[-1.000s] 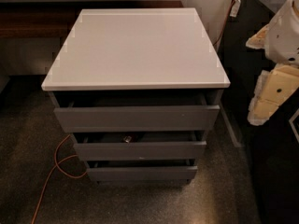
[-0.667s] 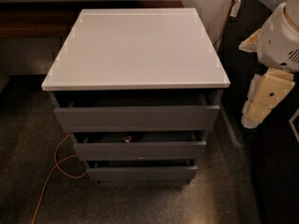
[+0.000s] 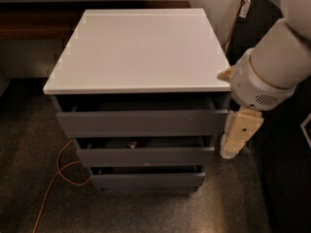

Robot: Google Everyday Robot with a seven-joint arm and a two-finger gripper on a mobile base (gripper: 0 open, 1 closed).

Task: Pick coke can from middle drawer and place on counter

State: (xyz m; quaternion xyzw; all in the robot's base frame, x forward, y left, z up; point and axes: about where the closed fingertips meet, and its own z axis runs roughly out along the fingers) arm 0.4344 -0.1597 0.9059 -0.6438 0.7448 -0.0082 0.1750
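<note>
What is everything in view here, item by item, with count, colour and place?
counter: one, white, above the drawers.
top drawer: one, dark grey, just under the counter.
middle drawer: one, dark grey, ajar, below the top drawer.
bottom drawer: one, dark grey, lowest.
coke can: one, dark, mostly hidden inside the middle drawer.
cable: one, orange, on the floor left of the drawers.
arm: one, white, right of the counter.
gripper: one, cream, hanging beside the drawers' right ends.

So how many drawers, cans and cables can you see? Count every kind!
Grey drawers: 3 (top drawer, middle drawer, bottom drawer)
Coke can: 1, inside the middle drawer
White counter: 1
Orange cables: 2 (floor cable, wall cable)
Gripper: 1, right of the drawers
Total: 8
</note>
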